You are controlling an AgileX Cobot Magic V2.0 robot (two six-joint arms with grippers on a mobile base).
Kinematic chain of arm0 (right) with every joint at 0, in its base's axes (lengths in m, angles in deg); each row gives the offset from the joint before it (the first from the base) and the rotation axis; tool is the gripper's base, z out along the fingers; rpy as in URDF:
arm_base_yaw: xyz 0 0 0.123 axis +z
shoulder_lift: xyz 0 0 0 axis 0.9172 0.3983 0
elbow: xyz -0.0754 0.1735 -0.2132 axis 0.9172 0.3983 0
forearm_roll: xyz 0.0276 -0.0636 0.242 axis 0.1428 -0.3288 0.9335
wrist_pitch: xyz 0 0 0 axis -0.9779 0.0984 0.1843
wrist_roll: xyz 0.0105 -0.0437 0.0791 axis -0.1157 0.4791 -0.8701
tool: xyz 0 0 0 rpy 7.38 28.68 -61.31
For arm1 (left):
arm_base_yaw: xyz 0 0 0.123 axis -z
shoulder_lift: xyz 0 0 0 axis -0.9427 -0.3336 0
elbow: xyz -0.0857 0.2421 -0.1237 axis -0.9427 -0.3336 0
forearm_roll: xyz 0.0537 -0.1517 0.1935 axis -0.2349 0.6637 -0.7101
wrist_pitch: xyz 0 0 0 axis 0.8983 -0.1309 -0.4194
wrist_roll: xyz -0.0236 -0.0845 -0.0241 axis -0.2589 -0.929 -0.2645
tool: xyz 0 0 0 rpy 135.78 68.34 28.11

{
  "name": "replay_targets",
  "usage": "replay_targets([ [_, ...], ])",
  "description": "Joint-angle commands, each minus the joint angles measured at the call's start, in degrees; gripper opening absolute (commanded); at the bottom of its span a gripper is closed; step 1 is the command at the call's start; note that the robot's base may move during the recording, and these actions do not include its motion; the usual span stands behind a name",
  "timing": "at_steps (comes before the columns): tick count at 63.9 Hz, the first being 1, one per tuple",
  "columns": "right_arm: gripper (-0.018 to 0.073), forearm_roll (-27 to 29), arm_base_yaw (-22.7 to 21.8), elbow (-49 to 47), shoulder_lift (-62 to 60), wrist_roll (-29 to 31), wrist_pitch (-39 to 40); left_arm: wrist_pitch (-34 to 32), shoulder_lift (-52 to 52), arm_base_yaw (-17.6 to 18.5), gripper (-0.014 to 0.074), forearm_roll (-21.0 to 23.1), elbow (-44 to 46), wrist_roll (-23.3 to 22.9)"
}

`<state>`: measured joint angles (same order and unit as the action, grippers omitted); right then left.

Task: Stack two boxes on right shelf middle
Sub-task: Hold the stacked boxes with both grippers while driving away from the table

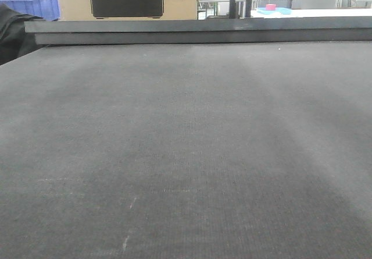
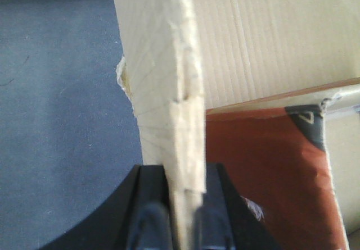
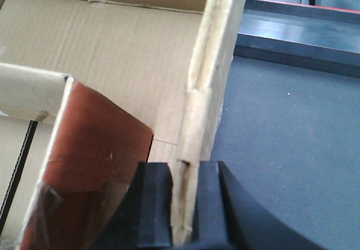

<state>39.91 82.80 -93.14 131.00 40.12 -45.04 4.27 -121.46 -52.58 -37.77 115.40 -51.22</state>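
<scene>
In the left wrist view my left gripper (image 2: 183,196) is shut on the upright edge of a brown cardboard box (image 2: 163,64), with a black finger on each side of the wall. The right wrist view shows my right gripper (image 3: 184,180) shut the same way on another upright wall of a brown cardboard box (image 3: 216,64). Beside each gripped wall, inside the box, lies a red-brown printed carton (image 2: 264,171) (image 3: 95,154). Neither gripper nor the held box appears in the front view. The right shelf is out of view.
A dark felt-like tabletop (image 1: 186,154) fills the front view, ending at a raised dark rail (image 1: 203,31). Behind it stand a tan carton with a black panel (image 1: 125,0), a blue bin (image 1: 35,3) and a pink object (image 1: 270,7) on a far table.
</scene>
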Motion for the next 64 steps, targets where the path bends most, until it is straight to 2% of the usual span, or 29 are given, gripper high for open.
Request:
replay_targets([
  [1, -0.0151, -0.6, -0.1, -0.5, -0.7, 0.5, 2.7, -2.7, 0.7, -0.1, -0.0111, 0.8, 1.0, 0.3],
  [64, -0.0151, -0.6, -0.1, -0.5, -0.6, 0.5, 3.5, -2.7, 0.7, -0.1, -0.0111, 0.8, 1.0, 0.3],
])
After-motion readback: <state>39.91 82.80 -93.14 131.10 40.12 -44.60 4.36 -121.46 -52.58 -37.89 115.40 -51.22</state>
